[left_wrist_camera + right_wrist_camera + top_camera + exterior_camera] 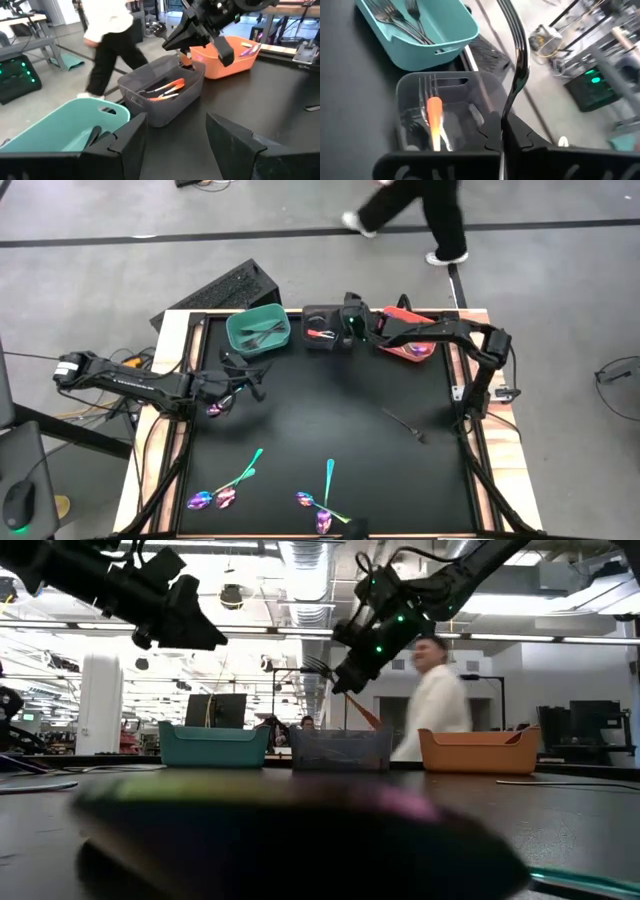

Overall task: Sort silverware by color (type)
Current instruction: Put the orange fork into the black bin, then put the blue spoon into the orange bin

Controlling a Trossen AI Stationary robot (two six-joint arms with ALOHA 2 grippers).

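One orange-handled fork (516,55) is clamped in the right pincer (502,131), raised above the grey bin (422,86) holding orange-handled pieces (434,120). Left pincer (175,137) hovers, fingers apart, beside the teal bin (258,328). Iridescent silverware (225,495) lies on the worktop (320,420).

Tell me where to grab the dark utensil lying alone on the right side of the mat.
Take the dark utensil at mid-handle, from straight above, fingers across its slanted length: it lies flat, thin, with nothing beside it. The right gripper is nearer but is shut on a fork above the grey bin.
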